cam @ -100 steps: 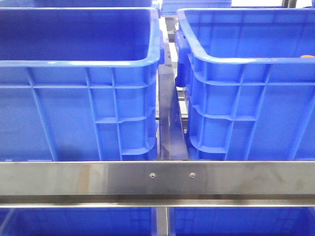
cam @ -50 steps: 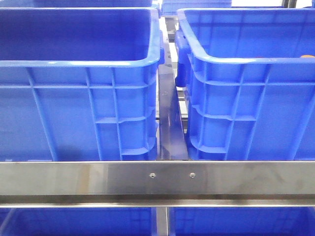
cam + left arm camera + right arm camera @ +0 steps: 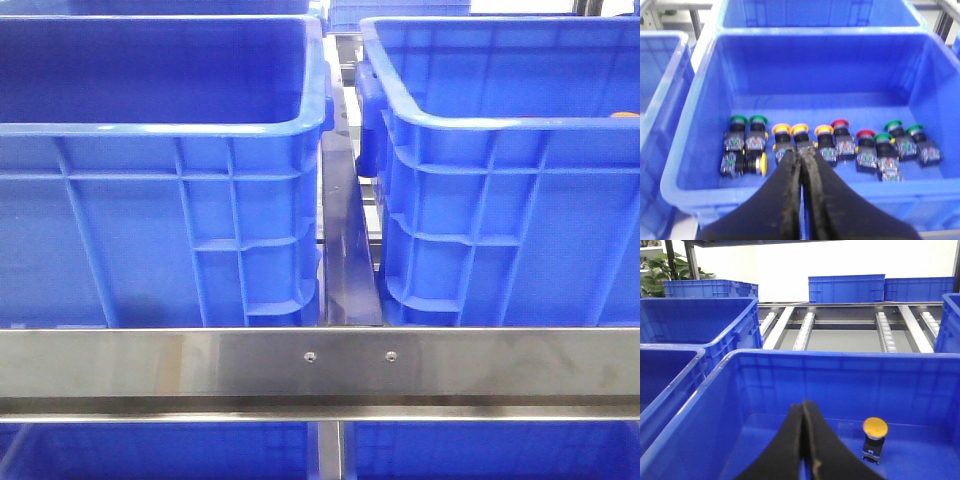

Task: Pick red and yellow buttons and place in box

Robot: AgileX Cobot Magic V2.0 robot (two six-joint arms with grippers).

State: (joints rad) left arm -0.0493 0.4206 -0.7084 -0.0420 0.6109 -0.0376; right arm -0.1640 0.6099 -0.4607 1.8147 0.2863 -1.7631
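Note:
In the left wrist view, my left gripper [image 3: 801,153] is shut and empty above the near wall of a blue bin [image 3: 700,100]. On the bin's floor stand several push buttons: yellow ones [image 3: 781,131], red ones [image 3: 840,125] and green ones [image 3: 739,120], with one yellow button [image 3: 760,164] lying on its side. In the right wrist view, my right gripper [image 3: 804,405] is shut and empty over another blue bin [image 3: 715,390]. One yellow button [image 3: 875,429] stands upright on that bin's floor, beside the gripper. Neither gripper shows in the front view.
The front view shows two tall blue bins [image 3: 150,200] [image 3: 500,200] side by side behind a steel rail [image 3: 320,365], with a narrow gap [image 3: 345,250] between them. More blue bins [image 3: 845,287] and a roller conveyor [image 3: 805,330] lie beyond the bin under my right gripper.

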